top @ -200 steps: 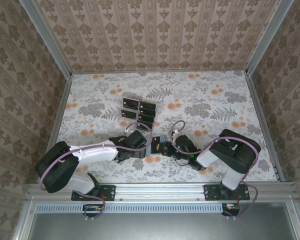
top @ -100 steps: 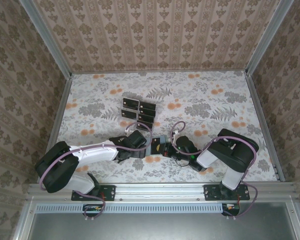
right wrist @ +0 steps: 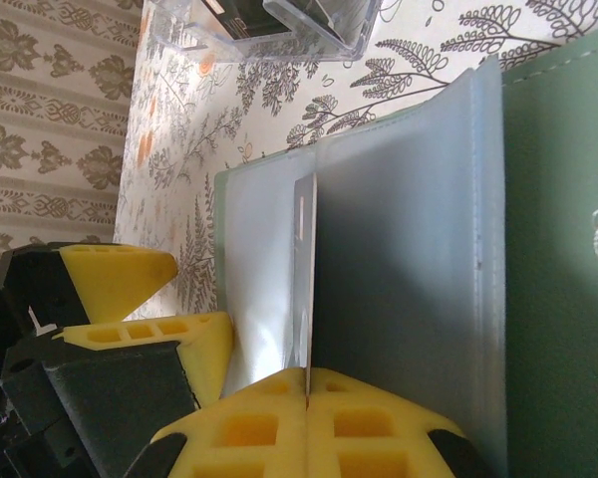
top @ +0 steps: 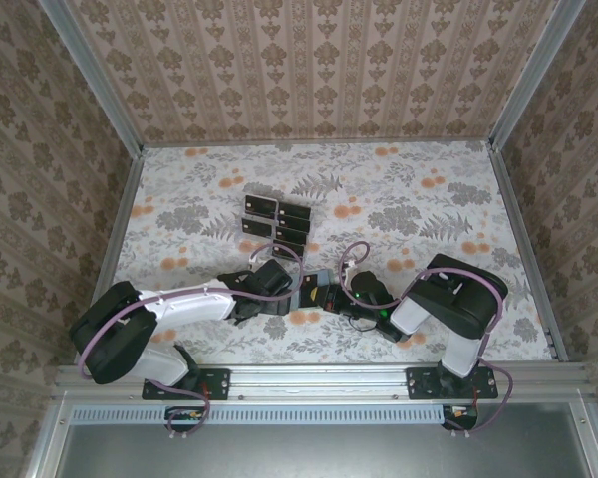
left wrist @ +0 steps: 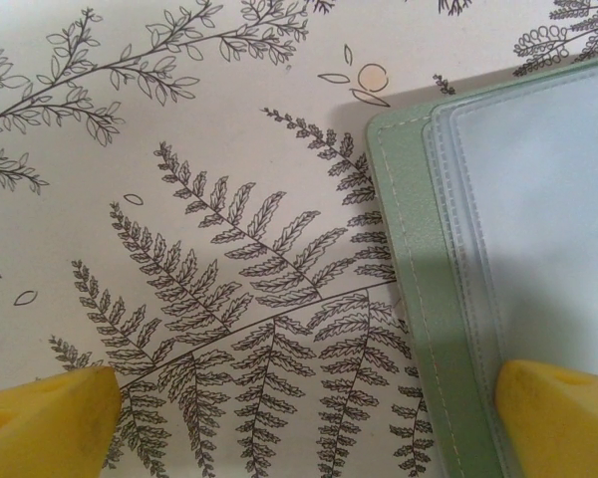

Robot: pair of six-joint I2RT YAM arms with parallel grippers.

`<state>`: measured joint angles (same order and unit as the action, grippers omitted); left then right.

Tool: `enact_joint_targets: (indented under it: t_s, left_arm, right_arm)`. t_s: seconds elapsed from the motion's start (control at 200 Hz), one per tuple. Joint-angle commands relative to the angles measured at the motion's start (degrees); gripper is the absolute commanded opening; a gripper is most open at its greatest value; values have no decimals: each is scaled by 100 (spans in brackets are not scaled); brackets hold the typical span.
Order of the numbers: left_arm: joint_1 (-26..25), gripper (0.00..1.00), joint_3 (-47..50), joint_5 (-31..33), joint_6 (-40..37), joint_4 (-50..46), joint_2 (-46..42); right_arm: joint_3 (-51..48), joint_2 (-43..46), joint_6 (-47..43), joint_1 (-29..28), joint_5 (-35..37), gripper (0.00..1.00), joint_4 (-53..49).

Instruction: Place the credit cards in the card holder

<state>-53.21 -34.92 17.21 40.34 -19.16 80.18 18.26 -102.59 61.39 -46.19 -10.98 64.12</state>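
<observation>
While the card holder lies opened flat on the flowered table, both arms crowd in on it, one from each side. At the holder's left edge, the left gripper has its jaws spread wide. One yellow fingertip is out over the fern print and the other is over the holder's clear pocket, with nothing gripped between them. Whether that second pad touches the plastic, I can't tell.

Over on the holder's right side, the right gripper is clamped tight, fingers pressed together on a thin card. Seen edge-on, the card lies nearly flat over the holder's clear pockets. Its far end reaches about as far as the pocket seam; whether it's inside a slot is too close to call. The holder's green cover spreads out to the right of that card.

Beyond the holder, on the side away from the arm bases, the clear slotted rack carries more black credit cards, close to the holder.
</observation>
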Motion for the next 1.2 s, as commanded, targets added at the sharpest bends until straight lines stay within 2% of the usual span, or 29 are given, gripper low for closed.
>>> enact_joint_targets:
  t_s: [0.0,0.285,0.825,1.195]
  left_arm:
    - [-10,100,159,111,15,-422,50]
    - [-7,100,152,103,2,-438,48]
    - [-7,100,169,98,0,-424,35]
    - [-5,100,178,89,13,-418,50]
  right_arm:
    - [2,-249,26,-42,-203,0,-365]
    - [-76,-192,12,46,-133,0,-415]
    - [166,-208,-307,472,-479,0,-712]
    - [252,-359,-314,498,-716,0,-670]
